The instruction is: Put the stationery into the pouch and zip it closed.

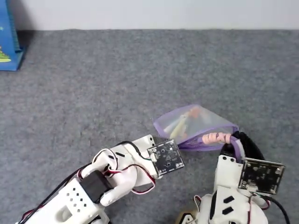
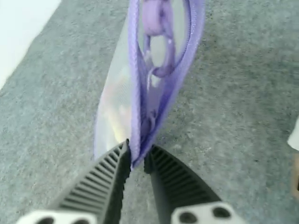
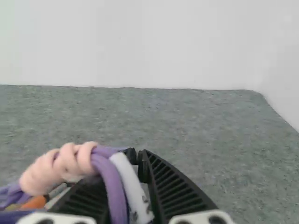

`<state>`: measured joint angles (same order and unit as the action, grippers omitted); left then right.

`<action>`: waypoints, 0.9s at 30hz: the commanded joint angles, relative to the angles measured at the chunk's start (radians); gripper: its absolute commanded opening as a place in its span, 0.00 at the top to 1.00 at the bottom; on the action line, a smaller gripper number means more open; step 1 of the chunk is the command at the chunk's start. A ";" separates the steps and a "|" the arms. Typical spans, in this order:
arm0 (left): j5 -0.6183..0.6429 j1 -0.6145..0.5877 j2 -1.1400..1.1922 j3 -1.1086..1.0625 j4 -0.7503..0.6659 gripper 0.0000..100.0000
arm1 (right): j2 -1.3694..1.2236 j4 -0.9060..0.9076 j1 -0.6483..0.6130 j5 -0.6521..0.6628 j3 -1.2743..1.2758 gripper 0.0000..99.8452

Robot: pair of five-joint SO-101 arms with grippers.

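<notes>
- I see the pouch [image 1: 196, 127] right of centre in the high view. It is see-through with purple edging, and it hangs between my two arms, with its far side on the grey table [image 1: 93, 79].
- The stationery [image 1: 183, 122] shows through the pouch wall as pale yellow and orange shapes. It sits inside, toward the pouch's left half.
- My left gripper [image 1: 161, 139] comes in from the lower left of the high view. Its fingers are pressed together on the pouch's left end. In the left wrist view the left gripper [image 2: 136, 157] nips the purple seam of the pouch [image 2: 149, 79] right at the corner.
- My right gripper [image 1: 232, 141] stands at the lower right of the high view, fingers pinching the purple and white strap by the pouch's right end. In the right wrist view the right gripper [image 3: 136, 156] clamps the purple and white strap.
- A pink knotted loop [image 1: 215, 138] lies along the pouch's near edge, just beside the right gripper, and I see it up close too [image 3: 60, 164].
- I cannot tell whether the zip is fully closed.
- A blue box [image 1: 7, 42] stands at the upper left edge, well apart from everything.
</notes>
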<state>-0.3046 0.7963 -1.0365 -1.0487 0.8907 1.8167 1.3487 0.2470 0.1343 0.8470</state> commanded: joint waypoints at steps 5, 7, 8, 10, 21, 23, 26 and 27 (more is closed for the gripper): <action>-0.008 -0.055 -0.015 0.051 0.018 0.99 | -0.001 -0.028 0.039 0.057 0.025 0.99; -0.008 -0.097 -0.044 0.050 0.018 0.99 | -0.001 -0.030 0.039 0.071 0.075 0.99; -0.006 -0.121 -0.071 0.048 0.020 0.99 | -0.001 -0.031 0.038 0.080 0.104 0.99; -0.006 -0.163 -0.129 0.042 0.028 0.99 | -0.001 -0.031 0.033 0.114 0.153 0.99; 0.020 -0.184 -0.299 0.030 0.094 0.99 | -0.001 0.127 -0.154 0.038 0.190 0.71; 0.020 -0.183 -0.299 0.010 0.089 0.99 | -0.001 0.128 -0.206 0.034 0.190 0.73; 0.018 -0.183 -0.299 -0.005 0.087 0.99 | -0.001 0.131 -0.277 -0.006 0.176 0.75; 0.018 -0.183 -0.299 -0.005 0.087 0.99 | -0.001 0.143 -0.308 -0.020 0.163 0.75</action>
<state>-0.3000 0.6183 -1.3050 -1.0579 0.9858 1.8151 1.4730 0.0092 0.1527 1.0434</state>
